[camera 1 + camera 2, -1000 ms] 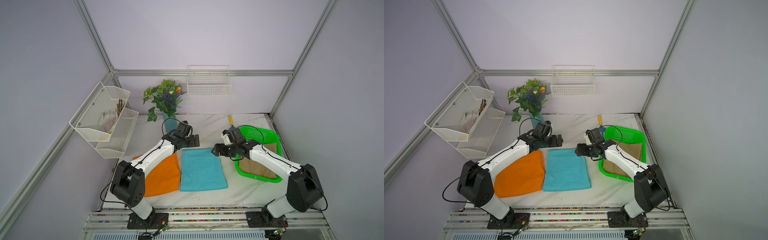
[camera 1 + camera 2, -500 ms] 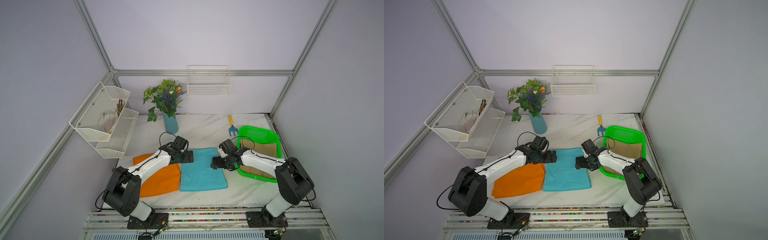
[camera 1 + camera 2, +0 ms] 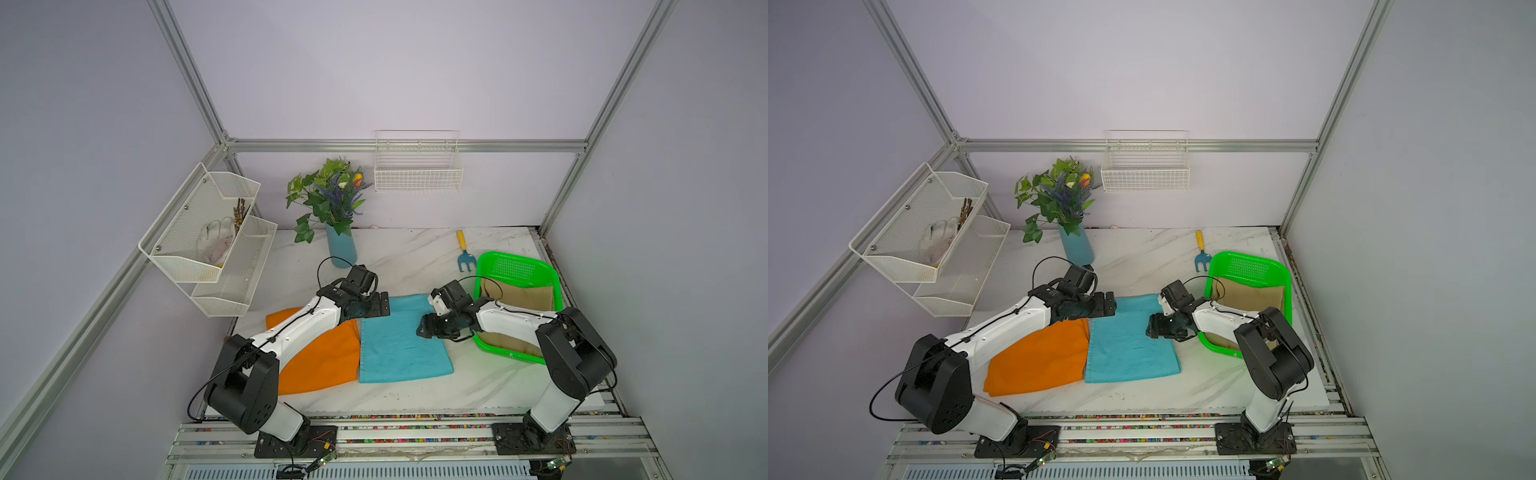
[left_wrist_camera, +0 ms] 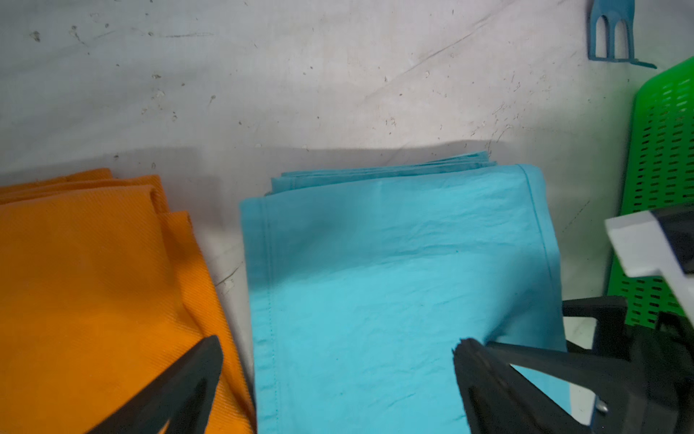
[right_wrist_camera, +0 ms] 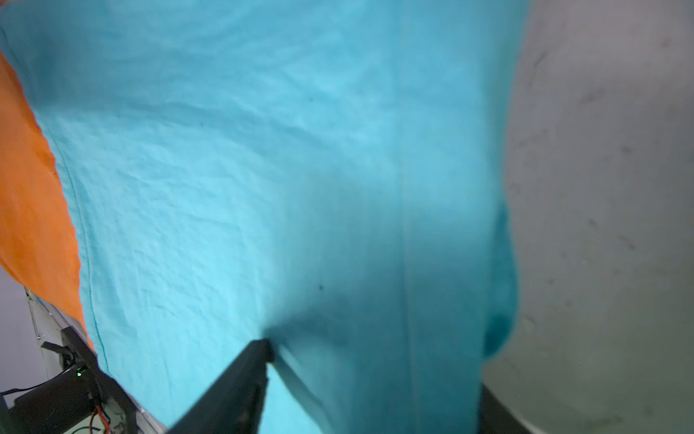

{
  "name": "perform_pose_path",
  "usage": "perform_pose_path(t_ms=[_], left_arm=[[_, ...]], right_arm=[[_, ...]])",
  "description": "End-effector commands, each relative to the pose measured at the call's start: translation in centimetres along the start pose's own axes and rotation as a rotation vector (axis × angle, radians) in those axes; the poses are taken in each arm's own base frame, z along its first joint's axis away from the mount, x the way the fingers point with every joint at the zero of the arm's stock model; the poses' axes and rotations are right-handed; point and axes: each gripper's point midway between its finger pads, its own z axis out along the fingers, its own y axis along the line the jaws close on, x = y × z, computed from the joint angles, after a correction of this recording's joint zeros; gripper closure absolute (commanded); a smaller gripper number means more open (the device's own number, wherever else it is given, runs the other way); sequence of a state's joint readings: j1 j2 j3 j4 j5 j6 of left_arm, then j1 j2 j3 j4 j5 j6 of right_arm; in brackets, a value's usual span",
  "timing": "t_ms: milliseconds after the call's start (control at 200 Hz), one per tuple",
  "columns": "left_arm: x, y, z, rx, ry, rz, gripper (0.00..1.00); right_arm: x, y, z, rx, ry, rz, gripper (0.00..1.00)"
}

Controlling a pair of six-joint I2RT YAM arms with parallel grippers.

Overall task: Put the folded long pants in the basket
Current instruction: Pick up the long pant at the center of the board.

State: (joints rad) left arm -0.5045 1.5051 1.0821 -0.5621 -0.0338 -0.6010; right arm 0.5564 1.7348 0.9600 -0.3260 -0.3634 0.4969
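The right fingers [image 5: 244, 383] stood about half apart astride the right-hand edge of the teal pants [image 5: 263, 150]. One tip pressed into the cloth, which puckered there. The other tip was cut off at the border of the right wrist view, so I could not tell whether the cloth was truly gripped. The left fingers [image 4: 187, 375] were spread wide and held nothing. In the left wrist view one hung over the orange pants [image 4: 94, 282] and the other over the teal pants [image 4: 375, 282]; whether either touched the cloth could not be made out. In both top views the orange pants [image 3: 328, 361] and the teal pants [image 3: 399, 349] lay flat, side by side, at the near part of the desk [image 3: 415, 257]. The left arm covered much of the orange pair. The left fingers [image 3: 376, 305] sat at the far left corner of the teal pair and the right fingers [image 3: 428, 328] at its right edge, just beside the green basket [image 3: 515, 268]. The tan pants [image 3: 523, 295] lay inside that basket, their middle and the basket's near left rim hidden by the right arm. Farther back, a small hand rake [image 3: 465, 259] lay just beside the basket's far left corner, and a blue vase [image 3: 341, 249] of greenery stood near the back wall.
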Motion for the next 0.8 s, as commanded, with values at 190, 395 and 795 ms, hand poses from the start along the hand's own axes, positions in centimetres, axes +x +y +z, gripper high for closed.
perform_pose_path(t_ms=[190,395,795], left_arm=[[-3.0,-0.6,-1.9,0.021,-0.119,-0.046,0.00],[-4.6,-1.8,-0.2,0.068,-0.129,-0.033,0.00],[-2.2,-3.2,6.2,0.114,0.046,-0.011,0.00]], right_arm=[[-2.7,0.2,0.3,0.037,-0.066,0.026,1.00],[-7.8,-2.4,-2.1,0.200,-0.193,0.071,1.00],[-9.4,-4.8,-2.9,0.222,-0.247,0.166,1.00]])
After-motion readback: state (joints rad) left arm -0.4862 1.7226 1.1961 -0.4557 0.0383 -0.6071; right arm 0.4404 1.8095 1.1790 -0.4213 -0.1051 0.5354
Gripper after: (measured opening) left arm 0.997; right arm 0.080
